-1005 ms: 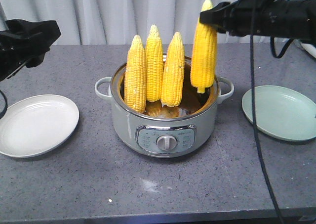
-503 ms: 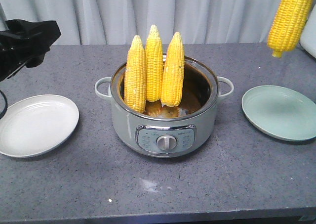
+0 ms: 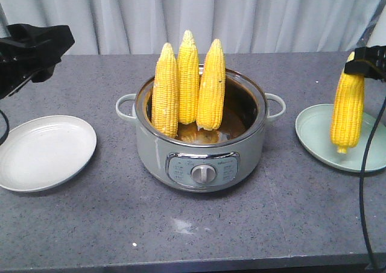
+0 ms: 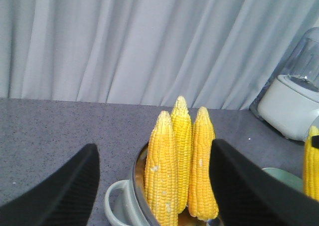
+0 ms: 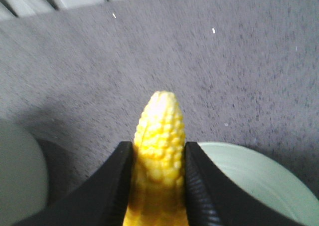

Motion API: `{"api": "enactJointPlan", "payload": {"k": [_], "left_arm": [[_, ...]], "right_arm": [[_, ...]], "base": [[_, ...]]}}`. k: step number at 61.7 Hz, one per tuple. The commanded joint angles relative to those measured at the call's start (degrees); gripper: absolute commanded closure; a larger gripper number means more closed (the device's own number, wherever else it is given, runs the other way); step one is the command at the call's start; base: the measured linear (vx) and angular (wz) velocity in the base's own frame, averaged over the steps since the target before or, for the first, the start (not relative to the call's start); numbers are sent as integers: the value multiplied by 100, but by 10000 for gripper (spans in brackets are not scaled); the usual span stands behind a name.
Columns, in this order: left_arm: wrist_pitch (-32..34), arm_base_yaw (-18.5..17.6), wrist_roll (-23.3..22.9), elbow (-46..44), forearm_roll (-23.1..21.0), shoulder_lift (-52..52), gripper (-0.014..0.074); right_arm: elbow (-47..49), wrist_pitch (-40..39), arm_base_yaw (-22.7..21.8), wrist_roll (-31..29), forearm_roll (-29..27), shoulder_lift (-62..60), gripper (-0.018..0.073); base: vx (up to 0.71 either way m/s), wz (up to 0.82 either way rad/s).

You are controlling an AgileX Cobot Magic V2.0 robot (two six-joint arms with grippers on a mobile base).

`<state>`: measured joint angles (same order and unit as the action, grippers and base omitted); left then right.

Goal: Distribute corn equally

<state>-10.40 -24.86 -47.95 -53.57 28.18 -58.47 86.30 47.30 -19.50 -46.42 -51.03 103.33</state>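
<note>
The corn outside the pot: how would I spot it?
Find the grey pot mid-table, then the green plate on its right. A cob hangs upright over that plate, pinched at its tip by the right gripper; the other three cobs stand in the pot.

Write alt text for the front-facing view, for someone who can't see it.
The right gripper holds a corn cob upright over a pale green plate, contact unclear. Three more cobs stand in a cooker at centre; the white plate at left is empty.

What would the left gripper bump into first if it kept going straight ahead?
Likely the three corn cobs standing in the pot; the left gripper frames them between open fingers, though depth is unclear.
</note>
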Motion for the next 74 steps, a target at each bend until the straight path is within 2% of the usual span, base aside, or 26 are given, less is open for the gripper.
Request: {"api": "enactJointPlan", "payload": {"k": [1, 12, 20, 25, 36, 46, 56, 58, 62, 67, 74], "left_arm": [[314, -22, 5, -199, -2, 68, 132], [314, -22, 5, -199, -2, 68, 132], [316, -22, 0, -199, -49, 68, 132], [364, -22, 0, -199, -42, 68, 132], [472, -22, 6, -341, -48, -95, 132], [111, -22, 6, -989, -48, -554, 132], [-621, -22, 54, -1787, -106, -1063, 132], [-775, -22, 104, -1944, -212, -1169, 132], [-1038, -22, 481, -2247, -586, -1388, 132], [-1313, -22, 1139, -2608, -1333, -1689, 132], [-1650, -7, 2505, -3202, -2662, -2217, 132]], "right_arm": [[169, -174, -18, 11, -74, -77, 566], [169, -314, -18, 7, -31, 197, 555], [169, -307, -18, -63, -31, 266, 509], [169, -290, -18, -140, -36, 273, 452], [169, -279, -18, -140, -55, 273, 243], [169, -297, -18, -116, -95, 273, 68], [169, -333, -24, -94, -81, 261, 25], [169, -333, -24, -54, -81, 252, 24], [175, -327, -24, 50, -81, 193, 24], [175, -321, -24, 77, -114, 84, 24], [175, -327, -24, 77, -147, -128, 26]], "base": [[0, 0], [0, 0], [0, 0], [0, 0], [0, 0], [0, 0], [0, 0], [0, 0], [0, 0], [0, 0], [0, 0]]}}
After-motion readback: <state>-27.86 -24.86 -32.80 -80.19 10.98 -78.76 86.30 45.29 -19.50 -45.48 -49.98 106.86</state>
